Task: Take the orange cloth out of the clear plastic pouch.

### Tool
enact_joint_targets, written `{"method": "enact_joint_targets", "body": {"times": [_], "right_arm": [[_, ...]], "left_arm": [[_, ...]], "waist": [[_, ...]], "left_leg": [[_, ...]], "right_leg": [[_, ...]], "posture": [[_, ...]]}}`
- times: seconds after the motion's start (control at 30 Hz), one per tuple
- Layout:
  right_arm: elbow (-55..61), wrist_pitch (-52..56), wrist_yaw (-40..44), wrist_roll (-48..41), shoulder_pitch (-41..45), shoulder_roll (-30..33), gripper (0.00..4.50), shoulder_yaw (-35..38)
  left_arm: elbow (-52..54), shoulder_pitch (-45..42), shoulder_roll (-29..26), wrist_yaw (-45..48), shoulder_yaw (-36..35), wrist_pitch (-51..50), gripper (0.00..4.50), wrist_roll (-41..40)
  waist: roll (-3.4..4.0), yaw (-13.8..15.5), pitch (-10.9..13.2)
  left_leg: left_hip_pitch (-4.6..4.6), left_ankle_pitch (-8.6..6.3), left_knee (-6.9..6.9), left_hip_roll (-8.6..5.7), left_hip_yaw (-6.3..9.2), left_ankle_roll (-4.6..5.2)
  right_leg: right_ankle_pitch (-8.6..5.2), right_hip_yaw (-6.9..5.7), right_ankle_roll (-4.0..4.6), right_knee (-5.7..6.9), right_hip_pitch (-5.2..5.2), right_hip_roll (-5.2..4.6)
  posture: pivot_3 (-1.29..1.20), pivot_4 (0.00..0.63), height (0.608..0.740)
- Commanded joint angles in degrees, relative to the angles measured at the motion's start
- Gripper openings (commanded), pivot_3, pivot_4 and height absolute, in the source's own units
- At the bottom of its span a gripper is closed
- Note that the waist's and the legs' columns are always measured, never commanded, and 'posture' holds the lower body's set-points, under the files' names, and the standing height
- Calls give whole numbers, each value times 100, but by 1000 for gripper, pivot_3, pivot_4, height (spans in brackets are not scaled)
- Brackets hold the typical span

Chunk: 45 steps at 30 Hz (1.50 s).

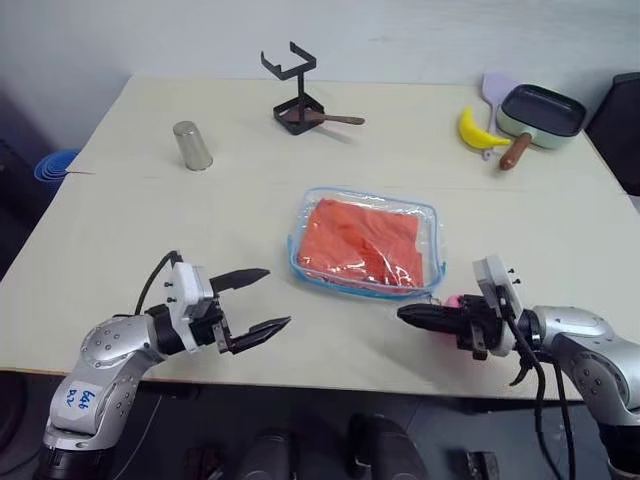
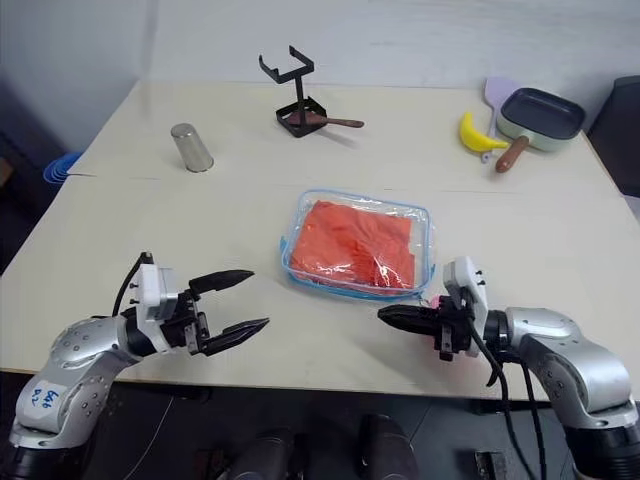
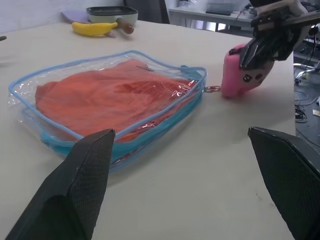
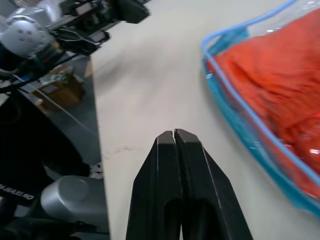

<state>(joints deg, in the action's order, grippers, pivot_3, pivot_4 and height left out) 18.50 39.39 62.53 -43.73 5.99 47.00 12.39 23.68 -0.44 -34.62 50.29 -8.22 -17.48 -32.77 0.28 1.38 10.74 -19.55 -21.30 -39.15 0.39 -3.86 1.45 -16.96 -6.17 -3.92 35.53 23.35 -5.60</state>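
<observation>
The orange cloth (image 1: 362, 243) lies inside the clear plastic pouch (image 1: 432, 216) on the counter (image 1: 150, 230), ahead of and between both jaws. The left gripper (image 1: 262, 299) gapes wide, empty; the right gripper (image 1: 404, 314) is pressed together, empty, beside the pouch's near corner

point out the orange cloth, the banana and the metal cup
orange cloth (image 1: 362, 243), left eye view, middle of the fabric
banana (image 1: 474, 130), left eye view, middle of its curve
metal cup (image 1: 192, 146), left eye view, its side wall
</observation>
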Motion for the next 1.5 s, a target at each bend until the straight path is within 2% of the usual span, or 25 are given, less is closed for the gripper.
{"method": "enact_joint_targets", "body": {"times": [0.03, 0.1, 0.23, 0.37, 0.47, 0.63, 0.77, 0.9, 1.0, 1.13, 1.27, 1.47, 1.5], "right_arm": [[-23, 15, 283, -175, -181, 412, 1201, 627], [-174, -16, 212, -178, -180, 509, 1845, 926], [-913, -554, 552, 613, -364, 1275, 3172, 1316], [-1586, -997, 918, 1327, -625, 1963, 4472, 1083], [-1936, -1249, 910, 1827, -548, 2117, 4472, 591], [-2453, -1628, 744, 2269, 137, 1578, 4472, -228], [-2656, -2209, 1025, 2653, 239, 1561, 3558, -618], [-2433, -2250, 1374, 2505, 164, 1782, 2213, -409], [-1580, -1131, 1698, 1430, 204, 1876, 1225, 3], [-440, 571, 1545, 56, 464, 1830, 35, 90], [25, 1426, 663, -735, 953, 1030, 35, -170], [-203, 1240, -404, -257, 1263, -320, 35, -904], [-246, 1066, -357, -73, 1210, -370, 267, -1035]], "left_arm": [[-13, 15, -19, 72, -56, 149, 4500, 19], [-34, -14, 1, 82, -17, 195, 4500, 61], [-85, -40, 62, 88, 73, 265, 4500, 109], [-133, -59, 106, 145, 169, 299, 4500, 135], [-187, -125, 135, 169, 243, 330, 4500, 159], [-276, -284, 176, 205, 359, 346, 4500, 182], [-292, -362, 167, 190, 332, 343, 4500, 183], [-274, -293, 145, 148, 239, 346, 4500, 168], [-224, -203, 165, 128, 218, 342, 4500, 145], [-139, -150, 231, 156, 274, 292, 4500, 16], [-108, -227, 254, 174, 359, 246, 4500, -14], [-125, -346, 251, 254, 409, 203, 4500, -50], [-121, -367, 234, 291, 437, 171, 4500, -69]], "waist": [[-2, 12, -1], [-3, 5, -1], [1, -4, 0], [0, -3, 0], [-1, -20, 0], [-2, -68, -1], [-2, -71, -1], [-5, -76, -2], [2, -78, 1], [2, -109, 2], [-3, -78, 2], [-4, -52, 2], [-3, -49, 2]], "left_leg": [[-1, -1, 0, 0, 3, 2], [-1, -2, 0, 4, 6, 2], [0, 0, 0, 2, -4, 4], [1, 1, 0, 2, -6, 5], [3, 2, 0, 3, -7, 4], [15, 7, -2, 4, -13, -4], [20, 8, -2, 6, -12, -7], [26, 8, -2, 7, -10, -7], [26, 8, -2, 9, -8, -7], [25, 7, -2, 15, -2, -9], [22, 4, -2, 15, 8, -10], [4, 3, -2, 10, 6, -11], [0, 3, -2, 9, 6, -11]], "right_leg": [[0, -3, 0, -1, -1, 0], [0, -6, 0, -4, -1, 2], [0, -1, 0, 0, -1, 2], [0, -2, 0, 0, -1, 4], [0, -1, 0, 0, -3, 5], [0, 2, 0, 4, -8, 8], [0, 1, 0, 6, -13, 10], [0, 0, -1, 4, -21, 10], [0, -1, 0, 4, -21, 10], [0, -3, 0, 4, -21, 11], [0, -6, 0, -4, -22, 9], [0, -8, 0, -1, -5, 8], [0, -8, 0, 1, -1, 8]], "posture": [[0, 150, 740], [0, 150, 740], [0, 150, 740], [0, 150, 740], [0, 150, 740], [0, 150, 740], [0, 150, 740], [0, 150, 740], [0, 150, 740], [0, 150, 740], [0, 150, 740], [0, 150, 740], [0, 150, 740]]}}
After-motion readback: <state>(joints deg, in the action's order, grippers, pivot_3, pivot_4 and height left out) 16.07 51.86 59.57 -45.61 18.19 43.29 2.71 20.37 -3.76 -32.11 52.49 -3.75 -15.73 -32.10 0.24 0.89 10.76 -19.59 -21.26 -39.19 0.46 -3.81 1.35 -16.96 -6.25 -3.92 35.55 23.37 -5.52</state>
